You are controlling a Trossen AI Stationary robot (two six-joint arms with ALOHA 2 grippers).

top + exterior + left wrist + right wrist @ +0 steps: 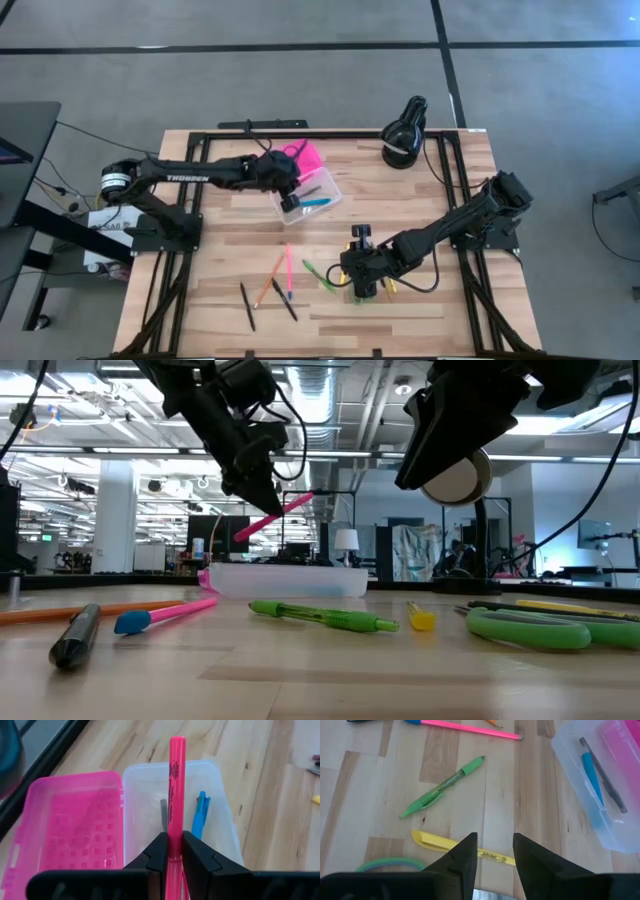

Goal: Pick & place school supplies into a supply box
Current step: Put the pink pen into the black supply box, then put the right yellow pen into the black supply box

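The supply box stands open, its clear base [312,196] on the table and its pink lid [75,820] folded back beside it. A blue pen [200,812] and a grey pencil [163,812] lie in the base. My left gripper [170,840] hovers over the base, shut on a pink pen [176,780]. My right gripper [495,847] is open, raised above a yellow pen [432,840] and the green scissors [390,865]. A green pen [442,787] and a pink pencil [465,727] lie flat on the table farther off. My left gripper pinches the pink pen's barrel [175,827] between its two fingers, coming from above. Most of the pen sticks out past the fingers. The pen [280,512] is lifted clear and tilted, hanging over the box's clear base [290,578].
An orange pencil [268,287] and two black pens [247,305] [285,300] lie near the table's near edge, left of centre. A black round lamp [404,132] stands at the far edge with cables. Bare wood lies between the box and the right arm.
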